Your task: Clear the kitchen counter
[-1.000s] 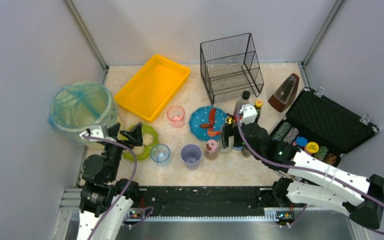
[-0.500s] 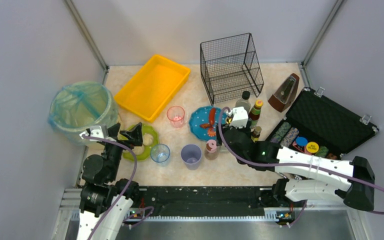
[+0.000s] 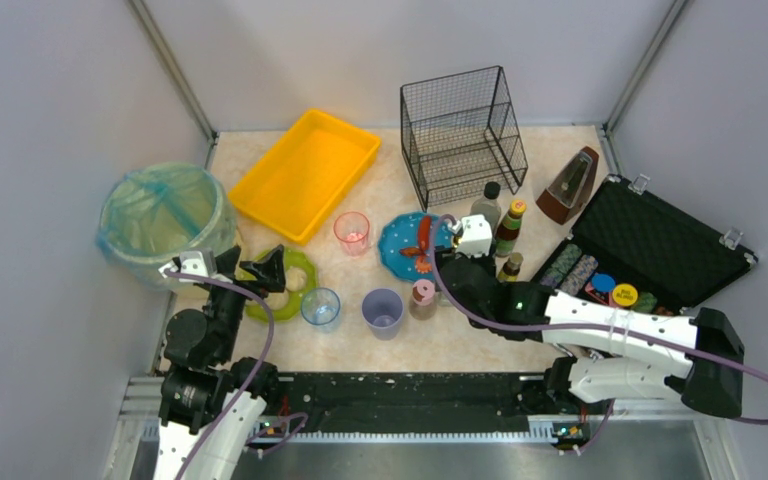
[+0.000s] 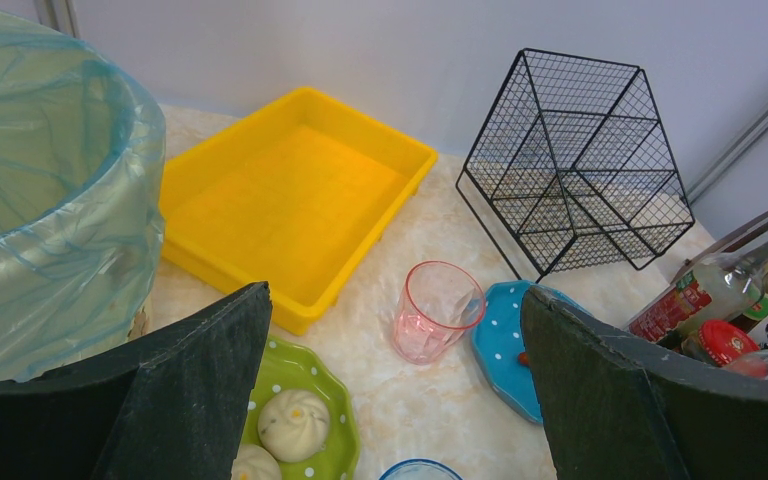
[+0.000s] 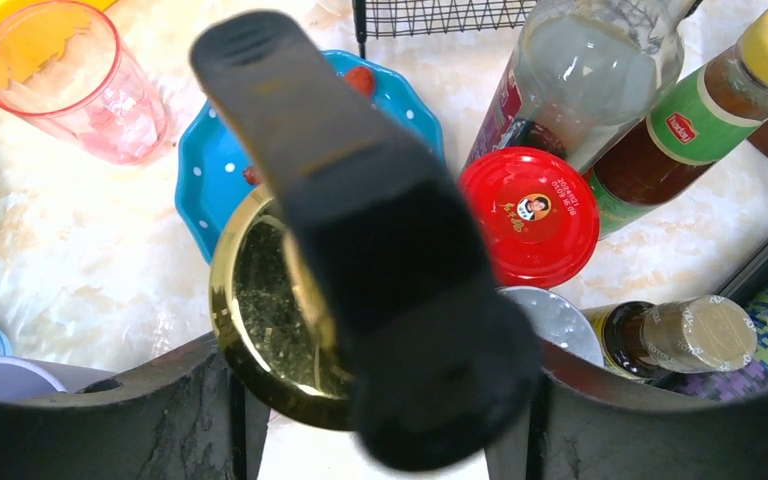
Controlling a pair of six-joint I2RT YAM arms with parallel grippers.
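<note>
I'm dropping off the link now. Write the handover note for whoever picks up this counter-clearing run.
Left gripper: open, empty, above the green scalloped plate of buns.
Right gripper: fingers straddle the gold-lidded jar beside the sauce bottles; grip not confirmed.
Beige marbled kitchen counter: holds the clear pink cup, clear blue cup, purple cup and blue dotted plate.
Done: nothing visible; the yellow rectangular tray and black wire basket are empty.
Left: everything, jar first.
</note>
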